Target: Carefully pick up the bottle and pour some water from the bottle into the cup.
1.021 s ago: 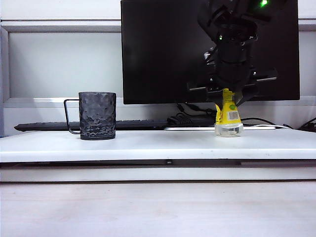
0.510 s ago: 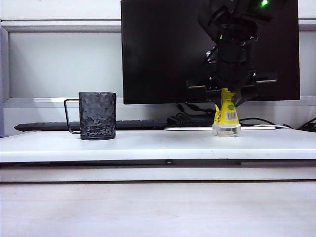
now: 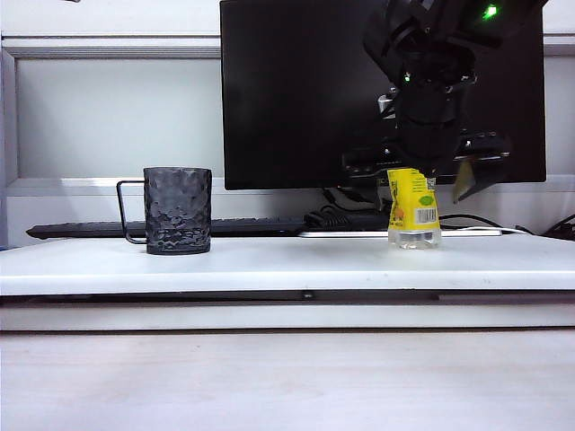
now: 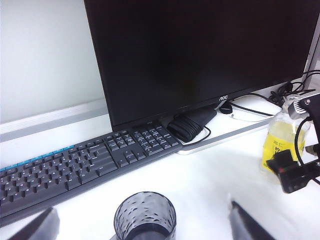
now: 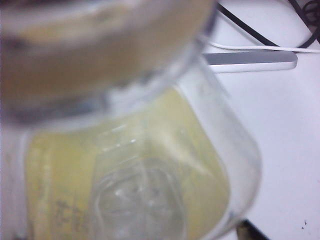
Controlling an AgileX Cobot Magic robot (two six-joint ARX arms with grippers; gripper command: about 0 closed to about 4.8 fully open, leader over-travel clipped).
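Right gripper [image 3: 422,175] has spread open, releasing the bottle [image 3: 414,214] (now upright); left gripper [image 4: 142,222] stays open.

Count of items on and around the white desk [image 3: 269,260]:

- Bottles: one, the bottle [image 3: 413,212], yellow label, right of centre in the exterior frame.
- Cups: one, the cup [image 3: 177,210], dark and dimpled, left of centre.
- Monitors: one, the black monitor [image 3: 305,90], upper middle of the frame.
- Keyboards: one, the keyboard [image 4: 75,162], across the left half of the left wrist frame.
- Grippers: two. The right gripper [image 3: 427,175] above the bottle; the left gripper [image 4: 140,225] at the lower edge of its own frame.
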